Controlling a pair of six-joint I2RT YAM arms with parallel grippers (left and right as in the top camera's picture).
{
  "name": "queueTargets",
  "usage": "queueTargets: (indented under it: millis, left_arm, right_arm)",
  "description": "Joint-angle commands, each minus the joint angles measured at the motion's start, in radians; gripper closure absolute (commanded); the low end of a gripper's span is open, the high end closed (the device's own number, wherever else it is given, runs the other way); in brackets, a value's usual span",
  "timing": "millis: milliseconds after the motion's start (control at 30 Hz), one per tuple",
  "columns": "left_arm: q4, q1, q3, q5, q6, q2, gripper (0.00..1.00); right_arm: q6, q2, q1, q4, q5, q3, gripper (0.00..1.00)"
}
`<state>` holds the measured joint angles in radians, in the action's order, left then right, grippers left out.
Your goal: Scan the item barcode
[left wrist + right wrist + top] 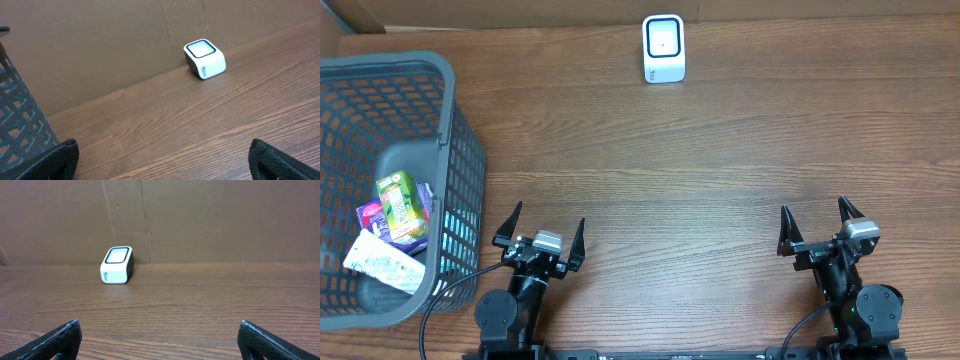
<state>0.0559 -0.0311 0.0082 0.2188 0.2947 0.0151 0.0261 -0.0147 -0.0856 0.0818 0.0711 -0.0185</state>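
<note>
1. Overhead view: the goods to scan lie in the grey basket (445, 70) at the table's (700, 170) left edge, with a green carton (400, 200) on top, a purple packet (368, 216) beside it and a white pack (382, 262) nearer the robot.
2. The left pincer (548, 222) stands with its fingers wide apart and holds nothing. It is just right of the basket, whose wall stands between it and the carton.
3. The right pincer (814, 215) is likewise spread and empty, well off to the right, so the left arm looks the nearer one.
4. The carton's long axis runs roughly away from the robot, slightly slanted. Where its barcode faces I cannot tell.
5. The scanner (663, 47) sits at the far edge, between the two arms, with its window tilted up towards them.
6. The reach probably has to go over the rim and down.
</note>
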Motion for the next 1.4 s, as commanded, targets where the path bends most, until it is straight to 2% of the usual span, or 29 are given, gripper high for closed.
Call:
queueTargets:
  millis: [0,333,533,767,1067,1367]
  left_arm:
    - [0.0,0.005,-0.003,-0.017,-0.01,-0.011,0.0]
    - [-0.003,0.005,-0.003,-0.015,-0.019,-0.011,0.0]
    - [-0.008,0.005,0.013,-0.015,-0.124,-0.011,0.0]
    - [0.006,0.005,0.084,-0.018,-0.15,-0.01,0.0]
    - [0.103,0.005,0.192,-0.028,-0.183,0.024,0.0]
    - [0.105,0.005,0.363,0.004,-0.258,0.232,0.0]
  right_arm:
    - [-0.001,0.012,0.0,-0.005,-0.011,0.01,0.0]
    - [-0.001,0.012,0.0,-0.006,-0.01,0.01,0.0]
    - [-0.001,0.012,0.0,-0.024,-0.01,0.008,0.0]
    - [-0.001,0.012,0.0,-0.024,-0.01,-0.033,0.0]
    - [0.003,0.012,0.0,-0.02,0.019,-0.069,0.0]
    - [0.003,0.012,0.0,0.183,0.024,-0.233,0.0]
